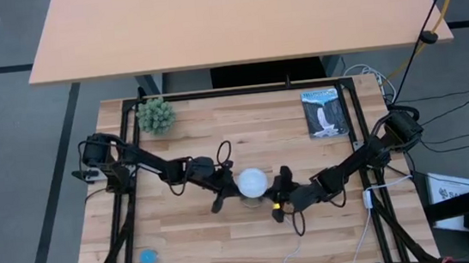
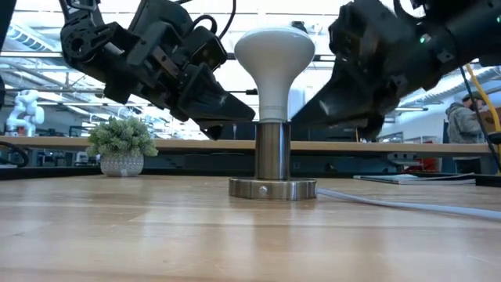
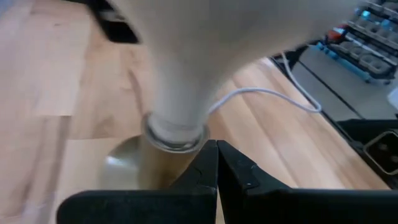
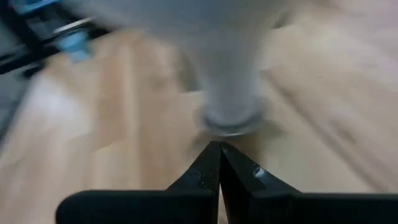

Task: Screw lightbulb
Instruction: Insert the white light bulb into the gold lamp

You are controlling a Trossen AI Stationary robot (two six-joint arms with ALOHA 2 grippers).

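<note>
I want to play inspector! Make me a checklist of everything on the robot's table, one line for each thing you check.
Surface: pale wooden plank table, looks clean.
Job's things: white frosted lightbulb stands upright in the silvery metal socket post on a round base, mid-table.
Clutter: small green potted plant at a far corner; dark booklet at the other far corner; small blue object near the front edge.
Grippers: left gripper shut, empty, tips beside the bulb's neck; right gripper shut, empty, at the other side of the neck.
Cables: white cord trails from the socket toward the front edge, then back up to the right side.
Surroundings: a second tan tabletop beyond; a person far off in the room.
</note>
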